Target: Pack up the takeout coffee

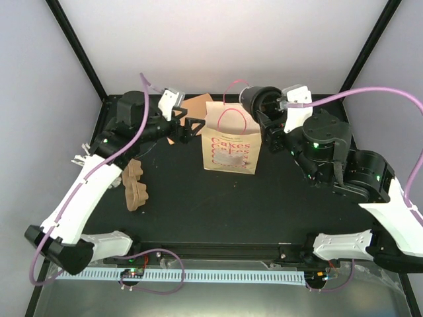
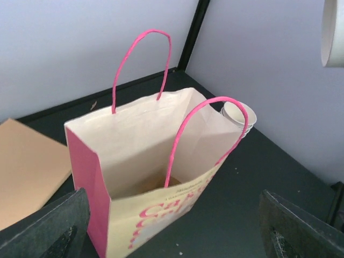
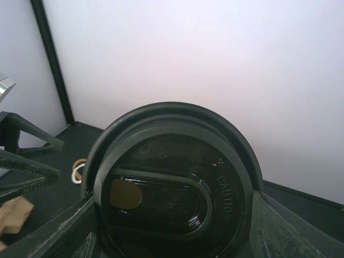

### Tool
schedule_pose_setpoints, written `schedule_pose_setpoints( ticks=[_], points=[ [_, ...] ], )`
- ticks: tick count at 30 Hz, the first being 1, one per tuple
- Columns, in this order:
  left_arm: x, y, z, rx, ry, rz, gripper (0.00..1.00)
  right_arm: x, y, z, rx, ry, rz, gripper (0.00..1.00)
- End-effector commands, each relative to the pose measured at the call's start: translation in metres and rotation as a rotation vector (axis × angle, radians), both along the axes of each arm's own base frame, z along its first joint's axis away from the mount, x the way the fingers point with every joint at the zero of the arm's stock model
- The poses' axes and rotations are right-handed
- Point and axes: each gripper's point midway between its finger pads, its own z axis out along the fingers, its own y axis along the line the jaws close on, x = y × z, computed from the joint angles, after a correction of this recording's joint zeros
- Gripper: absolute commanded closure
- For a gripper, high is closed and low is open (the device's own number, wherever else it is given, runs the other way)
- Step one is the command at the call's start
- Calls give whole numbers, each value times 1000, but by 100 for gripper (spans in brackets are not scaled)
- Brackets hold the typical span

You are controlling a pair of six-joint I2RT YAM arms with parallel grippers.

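Note:
The takeout coffee (image 1: 253, 99) is held in the air by my right gripper (image 1: 266, 111) just behind the right rear corner of the paper bag (image 1: 229, 148). In the right wrist view its black lid (image 3: 172, 188) fills the lower middle of the frame, with my right gripper (image 3: 174, 228) shut on its sides. The bag (image 2: 145, 140) stands upright with its mouth open and its pink handles up. A white ribbed cup end (image 2: 239, 114) shows just past its far corner. My left gripper (image 1: 187, 127) is open and empty at the bag's left side, also seen in its wrist view (image 2: 172, 236).
A brown pulp carrier (image 1: 134, 185) lies on the table at the left. A flat brown sheet (image 1: 195, 107) lies behind the left gripper, also seen in the left wrist view (image 2: 27, 166). White sticks (image 1: 82, 158) stick out at the table's left edge. A small ring (image 3: 79, 171) lies on the table.

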Motion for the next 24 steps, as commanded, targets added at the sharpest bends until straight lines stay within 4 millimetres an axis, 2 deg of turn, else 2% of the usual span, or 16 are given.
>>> schedule_pose_setpoints(
  ticks=[1,7,14,17,24],
  points=[
    [9,-25,18,6,-126,-114,14,11,-24,1,-41,-54,-154,35],
    [25,-63,10,9,-131,-235,24,16,-29,-12,-76,-49,-203,35],
    [39,-81,9,10,-142,-289,42,26,-43,-27,-99,-15,-272,35],
    [36,-89,6,0,-128,-338,53,29,-44,-32,-93,5,-260,35],
    [20,-99,-8,-21,-51,-449,61,34,-38,-40,-98,39,-224,35]
  ],
)
